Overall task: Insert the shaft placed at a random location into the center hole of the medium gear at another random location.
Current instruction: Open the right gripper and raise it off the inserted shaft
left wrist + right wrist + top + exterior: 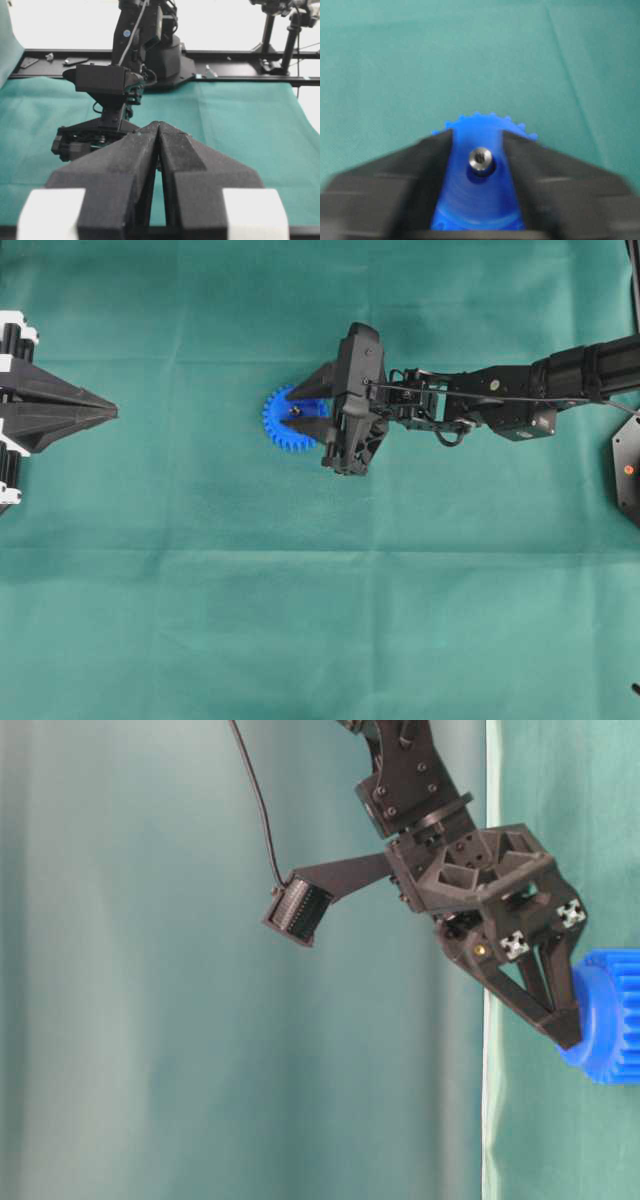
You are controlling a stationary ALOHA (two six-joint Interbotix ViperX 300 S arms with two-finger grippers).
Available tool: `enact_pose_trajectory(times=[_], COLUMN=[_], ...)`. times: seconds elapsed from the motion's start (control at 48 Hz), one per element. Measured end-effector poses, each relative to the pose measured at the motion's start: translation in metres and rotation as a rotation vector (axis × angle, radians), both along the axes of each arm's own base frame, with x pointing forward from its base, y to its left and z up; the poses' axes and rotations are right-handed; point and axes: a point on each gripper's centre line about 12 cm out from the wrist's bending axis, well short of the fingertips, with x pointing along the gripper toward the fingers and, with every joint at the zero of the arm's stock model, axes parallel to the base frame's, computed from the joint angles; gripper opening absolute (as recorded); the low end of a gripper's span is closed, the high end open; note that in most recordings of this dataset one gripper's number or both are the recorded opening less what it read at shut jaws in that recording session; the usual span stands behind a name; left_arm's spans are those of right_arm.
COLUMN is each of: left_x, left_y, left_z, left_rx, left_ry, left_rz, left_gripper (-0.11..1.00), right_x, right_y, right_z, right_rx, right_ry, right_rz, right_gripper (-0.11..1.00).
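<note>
Shaft (480,160) seated end-up in center hole (481,172) of medium gear (285,420); right gripper (478,150) jaws parted, astride the hub, gripping nothing; a retreating finger could snag and tip it

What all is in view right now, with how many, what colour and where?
medium gear: one, bright blue, flat on the cloth near the middle.
shaft: one, silvery grey, standing in the center hole of the gear.
cloth: one, green, covering the table.
right pincer: one, black, open, fingers either side of the shaft over the gear.
left pincer: one, black, shut, at the left edge of the overhead view.
</note>
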Motion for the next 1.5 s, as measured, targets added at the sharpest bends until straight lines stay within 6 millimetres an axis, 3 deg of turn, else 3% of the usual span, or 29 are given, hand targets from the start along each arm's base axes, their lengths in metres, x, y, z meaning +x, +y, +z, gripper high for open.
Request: enact_pose_trajectory(times=[0.104,0.208,0.584,0.813,1.063,1.501], left_x=[0.0,0.0,0.0,0.0,0.0,0.0], left_y=[0.0,0.0,0.0,0.0,0.0,0.0], left_z=[0.0,0.0,0.001,0.0,-0.002,-0.002], left_rx=[0.001,0.0,0.001,0.0,0.002,0.0], left_ry=[0.0,0.0,-0.002,0.003,0.014,0.014], left_rz=[0.0,0.0,0.0,0.0,0.0,0.0], left_gripper=[0.0,0.0,0.0,0.0,0.0,0.0], right_x=[0.0,0.001,-0.007,-0.017,-0.05,-0.134], right_y=[0.001,0.002,0.004,0.006,0.008,0.019], right_z=[0.0,0.006,0.077,0.081,0.097,0.117], right_rx=[0.0,-0.003,-0.018,-0.014,-0.005,-0.002], right_ry=[0.0,-0.014,-0.114,-0.091,-0.112,-0.144], right_rz=[0.003,0.006,0.016,0.018,0.006,0.008], right_gripper=[0.93,0.85,0.88,0.88,0.88,0.88])
